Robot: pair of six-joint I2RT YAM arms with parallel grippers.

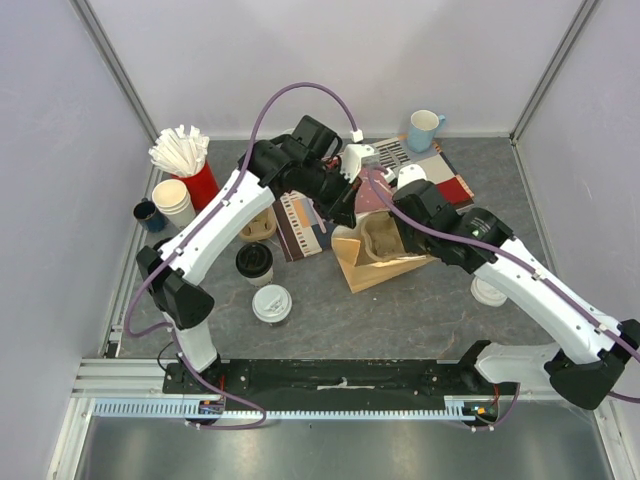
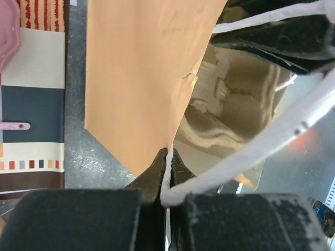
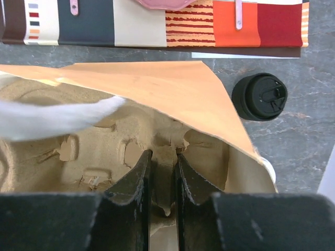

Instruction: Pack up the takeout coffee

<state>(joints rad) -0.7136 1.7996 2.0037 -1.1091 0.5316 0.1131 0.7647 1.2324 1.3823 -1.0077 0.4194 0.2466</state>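
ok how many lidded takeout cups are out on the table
2: the black-lidded cup stands left of the paper bag, the white-lidded cup just nearer the arm bases. A partly hidden white round thing on the right might be another.

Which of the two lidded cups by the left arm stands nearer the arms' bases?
The white-lidded cup; the black-lidded cup stands farther back.

Jaws: clamped tight on white handle [image 2: 246, 152]
Paper bag [image 2: 136, 78]: mouth gaping, cup tray [image 2: 230, 99] inside
Left edge: striped mat [image 2: 31, 104] on grey counter [image 2: 89, 157]
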